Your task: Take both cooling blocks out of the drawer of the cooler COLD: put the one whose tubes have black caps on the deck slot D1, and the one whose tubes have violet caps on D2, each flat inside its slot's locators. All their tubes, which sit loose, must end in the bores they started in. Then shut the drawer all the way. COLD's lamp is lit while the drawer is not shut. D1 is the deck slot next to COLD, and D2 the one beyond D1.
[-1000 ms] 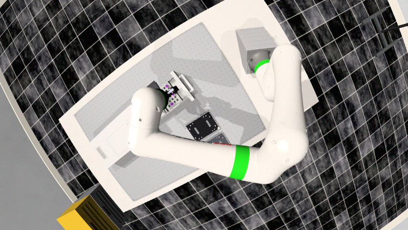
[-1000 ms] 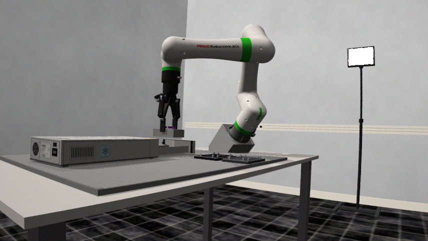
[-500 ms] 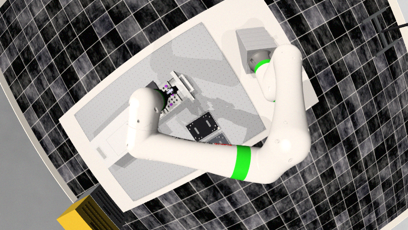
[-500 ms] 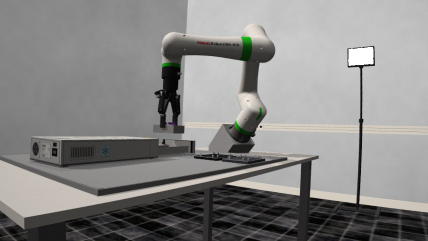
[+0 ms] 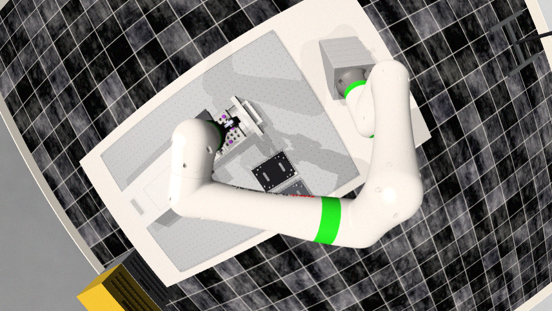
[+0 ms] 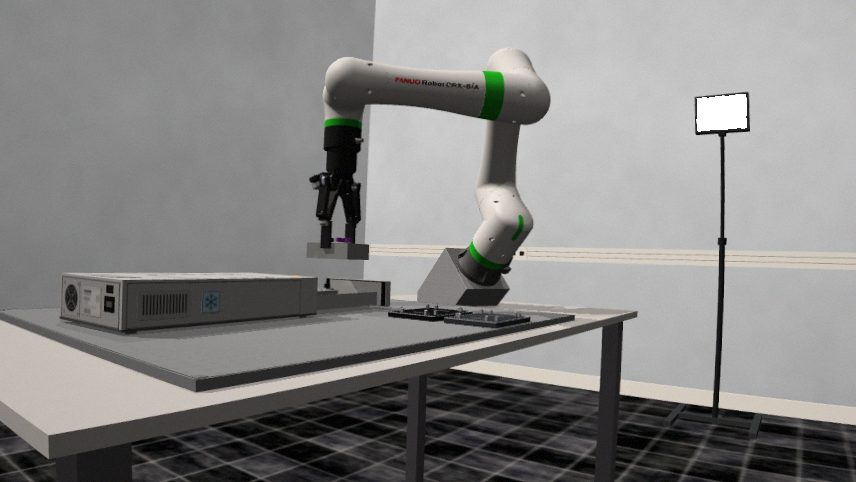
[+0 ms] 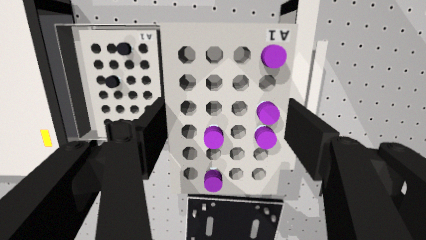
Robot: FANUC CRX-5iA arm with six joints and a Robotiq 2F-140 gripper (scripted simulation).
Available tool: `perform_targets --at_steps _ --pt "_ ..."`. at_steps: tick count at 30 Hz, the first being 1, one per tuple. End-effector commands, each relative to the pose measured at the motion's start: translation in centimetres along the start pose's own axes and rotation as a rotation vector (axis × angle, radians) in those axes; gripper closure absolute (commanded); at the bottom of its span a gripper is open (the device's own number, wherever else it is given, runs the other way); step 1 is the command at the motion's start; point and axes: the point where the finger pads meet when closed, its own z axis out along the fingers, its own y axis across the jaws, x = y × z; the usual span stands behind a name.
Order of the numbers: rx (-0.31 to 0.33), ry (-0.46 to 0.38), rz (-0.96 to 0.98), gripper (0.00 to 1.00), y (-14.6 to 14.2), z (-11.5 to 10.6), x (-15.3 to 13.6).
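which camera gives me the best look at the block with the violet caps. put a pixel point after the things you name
The wrist view: it shows the violet block's (image 5: pixel 236 133) (image 6: pixel 337 250) (image 7: pixel 227 95) top face, with five caps. The top view has the arm (image 5: pixel 193 154) (image 6: pixel 431 86) covering part; the exterior shows mainly its side, raised above the drawer (image 5: pixel 247 115) (image 6: pixel 359 288).

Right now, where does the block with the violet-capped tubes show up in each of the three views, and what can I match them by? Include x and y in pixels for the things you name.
Top: the violet-capped block (image 5: pixel 235 134) (image 6: pixel 337 251) (image 7: pixel 201 95) is left of center, partly hidden under the wrist.
Exterior: left of center, seen edge-on, held above the drawer by the end effector (image 5: pixel 231 122) (image 6: pixel 338 236) (image 7: pixel 225 114).
Wrist: center, between the fingers, violet caps facing the camera.
Shared landmark: the black deck slot (image 5: pixel 273 171) (image 6: pixel 413 314) (image 7: pixel 232 220).
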Motion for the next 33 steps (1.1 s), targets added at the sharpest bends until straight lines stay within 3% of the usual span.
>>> perform_targets --at_steps 1,20,33 --pt "0.001 0.002 0.0 0.9 0.0 -0.2 0.0" --pt "0.001 0.002 -0.027 0.9 0.0 -0.2 -0.2" --pt "0.001 0.002 -0.374 0.9 0.1 -0.2 -3.7"
